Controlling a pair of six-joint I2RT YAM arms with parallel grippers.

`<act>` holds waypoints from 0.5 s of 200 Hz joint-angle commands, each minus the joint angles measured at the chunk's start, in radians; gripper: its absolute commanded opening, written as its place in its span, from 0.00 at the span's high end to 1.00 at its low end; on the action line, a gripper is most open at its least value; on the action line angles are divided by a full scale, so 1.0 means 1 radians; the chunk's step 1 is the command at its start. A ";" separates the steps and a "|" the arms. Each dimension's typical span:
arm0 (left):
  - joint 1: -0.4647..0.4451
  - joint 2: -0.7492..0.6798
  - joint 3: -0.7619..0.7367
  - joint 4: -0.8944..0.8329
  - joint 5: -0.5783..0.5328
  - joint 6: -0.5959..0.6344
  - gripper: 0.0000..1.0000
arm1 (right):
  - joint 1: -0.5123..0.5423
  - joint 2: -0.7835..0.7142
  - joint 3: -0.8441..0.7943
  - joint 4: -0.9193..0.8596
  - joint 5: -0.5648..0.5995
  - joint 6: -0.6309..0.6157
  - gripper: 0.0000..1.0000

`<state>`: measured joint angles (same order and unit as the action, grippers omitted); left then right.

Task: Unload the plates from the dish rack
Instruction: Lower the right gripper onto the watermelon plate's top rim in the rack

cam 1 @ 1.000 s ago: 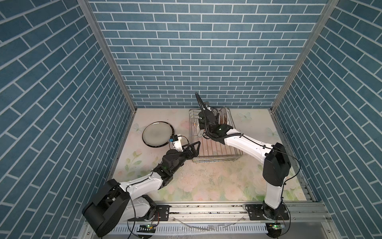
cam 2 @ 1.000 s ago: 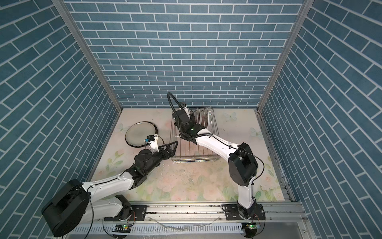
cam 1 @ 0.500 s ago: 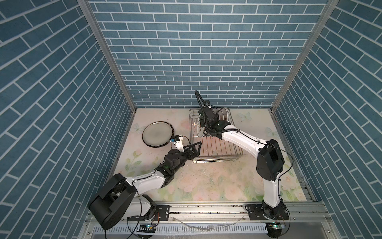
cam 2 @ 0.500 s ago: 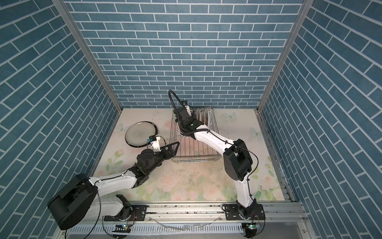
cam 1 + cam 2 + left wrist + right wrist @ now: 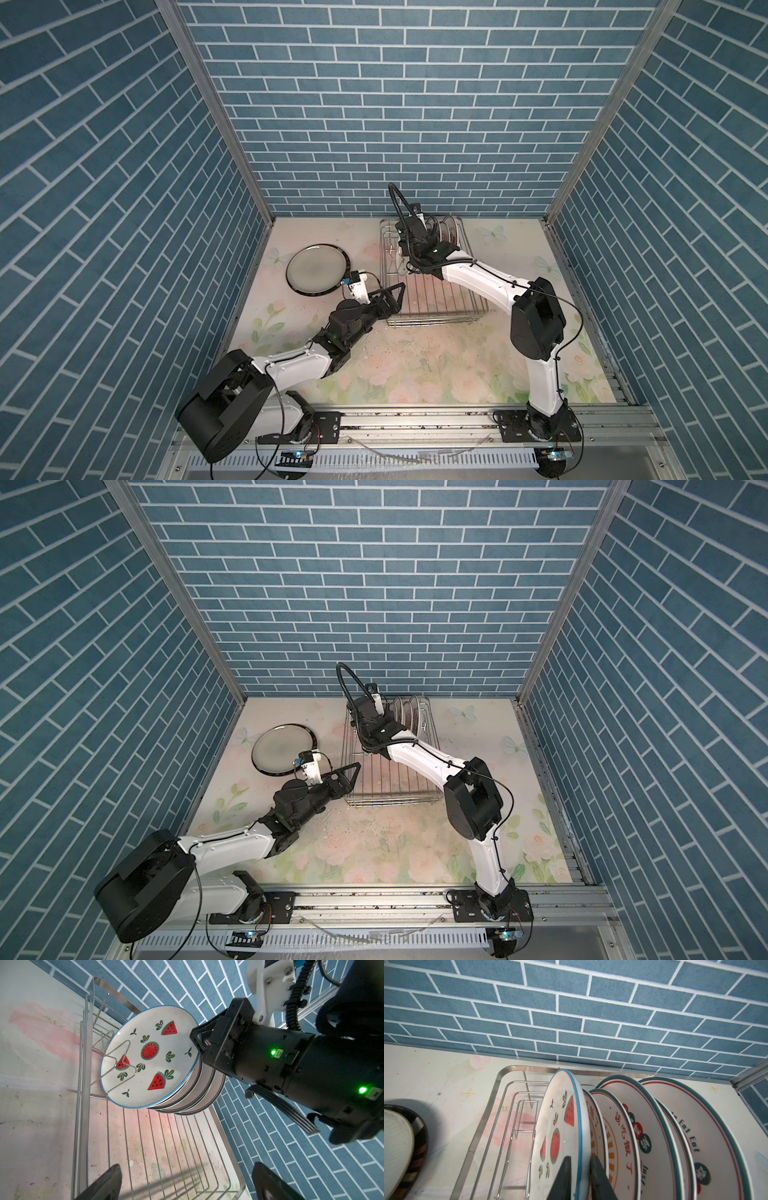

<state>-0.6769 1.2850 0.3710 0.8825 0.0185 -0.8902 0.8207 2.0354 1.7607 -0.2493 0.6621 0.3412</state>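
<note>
The dish rack (image 5: pixel 436 320) (image 5: pixel 390 800) is a silver wire basket near the back wall. Several plates (image 5: pixel 695 1136) stand on edge in its far end. Frontmost is the watermelon plate (image 5: pixel 558 1126) (image 5: pixel 149 1057), white with a blue rim. My right gripper (image 5: pixel 580 1167) (image 5: pixel 197 1043) is part open around its top rim, one finger on each face. That plate still stands in the prongs. An orange-sunburst plate (image 5: pixel 616 1136) with red lettering stands just behind it. My left gripper (image 5: pixel 395 301) (image 5: pixel 351 777) (image 5: pixel 187 1167) hangs open and empty by the rack's near left corner.
A larger dark-rimmed plate (image 5: pixel 316 270) (image 5: pixel 284 750) lies flat on the floral tabletop left of the rack. Blue brick walls close in the back and both sides. The rack's near half (image 5: pixel 166 1147) holds only bare wires.
The right gripper's fingers have closed in on the watermelon plate's rim. The left gripper has barely moved, still open.
</note>
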 commanded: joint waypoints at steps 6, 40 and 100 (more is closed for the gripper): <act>0.007 0.020 -0.008 0.040 0.002 -0.006 0.00 | -0.001 0.039 0.038 -0.006 0.025 0.040 0.81; 0.007 0.019 -0.010 0.038 0.000 -0.007 0.00 | -0.001 0.063 0.053 -0.005 0.031 0.042 0.81; 0.002 -0.014 -0.029 0.015 -0.055 -0.009 0.00 | 0.000 0.085 0.048 0.000 0.030 0.062 0.81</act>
<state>-0.6773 1.2896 0.3584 0.8883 -0.0120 -0.9058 0.8207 2.0800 1.7870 -0.2379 0.7036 0.3672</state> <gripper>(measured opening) 0.996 0.187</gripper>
